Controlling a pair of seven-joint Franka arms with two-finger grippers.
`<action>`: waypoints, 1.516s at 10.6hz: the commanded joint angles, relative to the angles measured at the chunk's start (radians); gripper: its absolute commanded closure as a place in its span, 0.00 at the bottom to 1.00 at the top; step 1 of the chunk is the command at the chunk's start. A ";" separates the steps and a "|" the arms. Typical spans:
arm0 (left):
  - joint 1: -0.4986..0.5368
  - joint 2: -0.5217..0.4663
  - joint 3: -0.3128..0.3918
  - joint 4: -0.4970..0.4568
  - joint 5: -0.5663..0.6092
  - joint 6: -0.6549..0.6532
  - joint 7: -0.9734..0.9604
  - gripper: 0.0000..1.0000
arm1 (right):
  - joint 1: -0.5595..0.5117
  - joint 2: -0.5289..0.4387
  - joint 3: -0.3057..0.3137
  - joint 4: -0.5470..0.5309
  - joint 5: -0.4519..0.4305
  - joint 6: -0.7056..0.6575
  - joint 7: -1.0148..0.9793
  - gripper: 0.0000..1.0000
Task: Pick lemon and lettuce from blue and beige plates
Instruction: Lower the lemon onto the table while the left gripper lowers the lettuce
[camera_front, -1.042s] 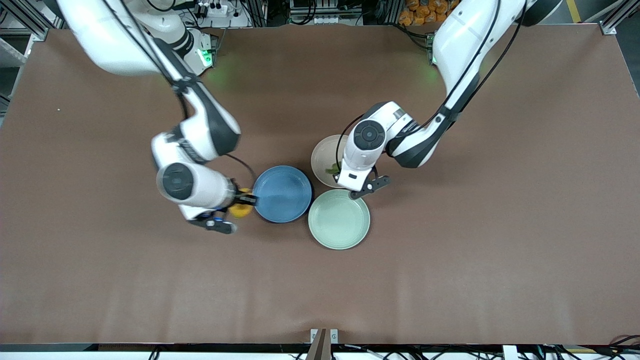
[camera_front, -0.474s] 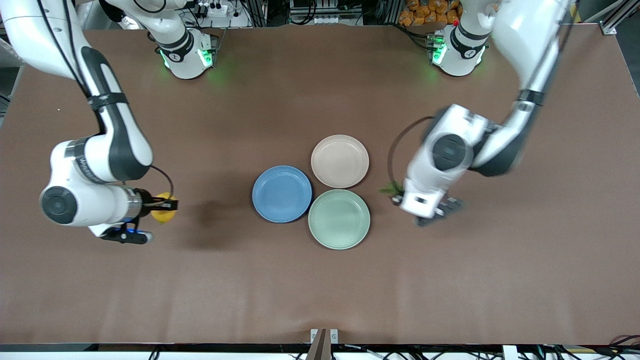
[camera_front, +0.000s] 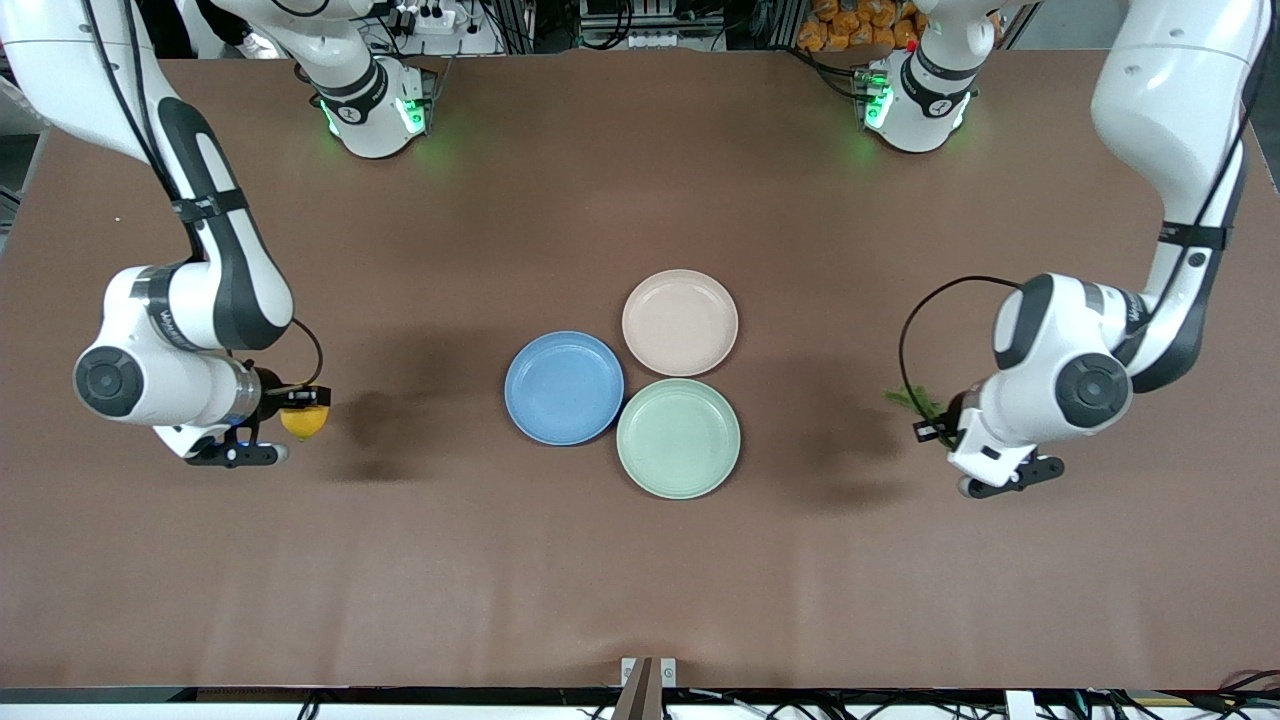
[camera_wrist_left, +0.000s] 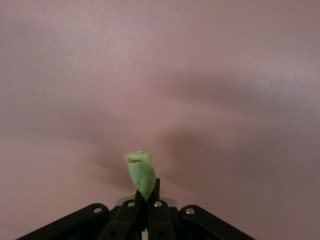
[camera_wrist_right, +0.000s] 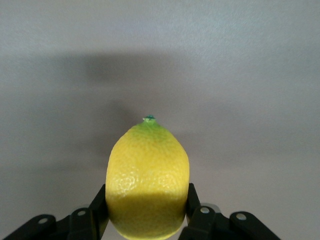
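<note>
Front view, near to far: mint-green plate (camera_front: 678, 439) lowest of the three, at frame centre, bare. Blue plate (camera_front: 564, 388) just beside it, toward the right arm's end of the table (camera_front: 640, 580), bare. Beige plate (camera_front: 680, 322) farthest from cam, rims of all three close together or touching, bare.

Right hand (camera_front: 300, 398) at mid-left of frame, up in the air over bare table, well apart from the plates. Fingers clamped on the lemon (camera_front: 304, 420); shadow on the table beside it. Right wrist view: lemon (camera_wrist_right: 148, 185) fills lower centre, one finger (camera_wrist_right: 98, 210) pressed on each flank, small green tip pointing away from cam.

Left hand (camera_front: 935, 428) at mid-right of frame, also over bare table, well apart from the plates. Fingers pinched on the lettuce (camera_front: 912, 400), leaf sticking out toward frame centre. Left wrist view: lettuce (camera_wrist_left: 141, 172) at lower centre, pale green, rolled, upright betw. the closed fingertips (camera_wrist_left: 131, 215).
</note>
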 joint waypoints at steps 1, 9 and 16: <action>0.033 0.027 -0.014 -0.001 0.023 0.033 0.062 1.00 | 0.005 -0.065 -0.005 -0.124 0.031 0.086 -0.014 1.00; 0.031 0.053 0.001 0.024 0.082 0.070 0.050 0.00 | 0.004 -0.059 -0.013 -0.153 0.032 0.085 -0.019 0.00; 0.034 -0.200 -0.011 0.048 0.074 -0.071 0.056 0.00 | 0.011 -0.082 -0.038 0.385 0.059 -0.478 -0.016 0.00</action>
